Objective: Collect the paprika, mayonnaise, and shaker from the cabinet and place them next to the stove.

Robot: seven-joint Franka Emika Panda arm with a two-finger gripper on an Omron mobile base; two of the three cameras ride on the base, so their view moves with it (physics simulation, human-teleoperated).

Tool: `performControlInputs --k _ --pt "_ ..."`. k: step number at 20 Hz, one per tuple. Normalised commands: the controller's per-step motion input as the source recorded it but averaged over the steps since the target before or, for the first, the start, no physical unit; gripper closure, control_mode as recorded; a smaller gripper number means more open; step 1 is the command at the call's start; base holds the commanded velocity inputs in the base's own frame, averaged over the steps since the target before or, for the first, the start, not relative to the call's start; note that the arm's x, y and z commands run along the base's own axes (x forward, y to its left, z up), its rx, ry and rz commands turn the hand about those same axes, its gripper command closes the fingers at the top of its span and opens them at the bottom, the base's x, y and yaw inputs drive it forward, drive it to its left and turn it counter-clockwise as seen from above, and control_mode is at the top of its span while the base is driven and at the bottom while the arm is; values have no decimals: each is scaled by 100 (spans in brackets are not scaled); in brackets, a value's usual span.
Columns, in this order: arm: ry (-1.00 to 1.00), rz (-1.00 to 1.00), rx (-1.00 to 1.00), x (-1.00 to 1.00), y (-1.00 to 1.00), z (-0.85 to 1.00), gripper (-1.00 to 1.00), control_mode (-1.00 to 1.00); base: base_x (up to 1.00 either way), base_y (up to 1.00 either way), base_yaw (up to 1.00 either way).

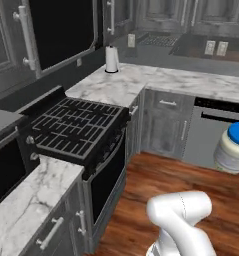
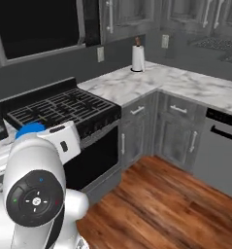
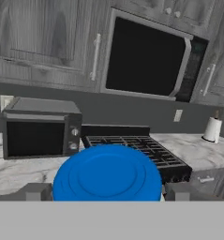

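Observation:
The mayonnaise (image 3: pixel 107 176), a whitish jar with a blue lid, sits between my two dark fingertips (image 3: pixel 36 191), and my gripper (image 3: pixel 106 192) is shut on it. In the left base view the mayonnaise (image 1: pixel 235 148) hangs in the air at the right, above the wooden floor. Its blue lid (image 2: pixel 30 130) peeks out behind my white hand in the right base view. The stove (image 1: pixel 76 127) (image 2: pixel 59 109) (image 3: pixel 132 145), black with grey grates, lies ahead of the jar and lower. The paprika, the shaker and the cabinet are out of view.
A grey toaster oven stands on the marble counter (image 1: pixel 26 202) left of the stove. Right of the stove, the marble counter (image 1: pixel 116 85) runs into the corner and carries a paper towel roll (image 1: pixel 111 59) (image 2: pixel 138 58). A dishwasher (image 2: pixel 224 146) stands further right.

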Motion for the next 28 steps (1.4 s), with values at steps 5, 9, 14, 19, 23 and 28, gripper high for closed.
performControlInputs --k 5,9,14,19,23,28 --pt "0 0 0 0 0 0 100 100 80 -55 34" --pt "0 0 0 0 0 0 100 100 79 -54 34" --pt "0 0 0 0 0 0 100 100 78 -50 36" --pt "0 0 0 0 0 0 100 100 70 -47 38" --pt "0 0 0 0 0 0 100 100 60 -35 39" --pt "0 0 0 0 0 0 100 100 65 -33 41"
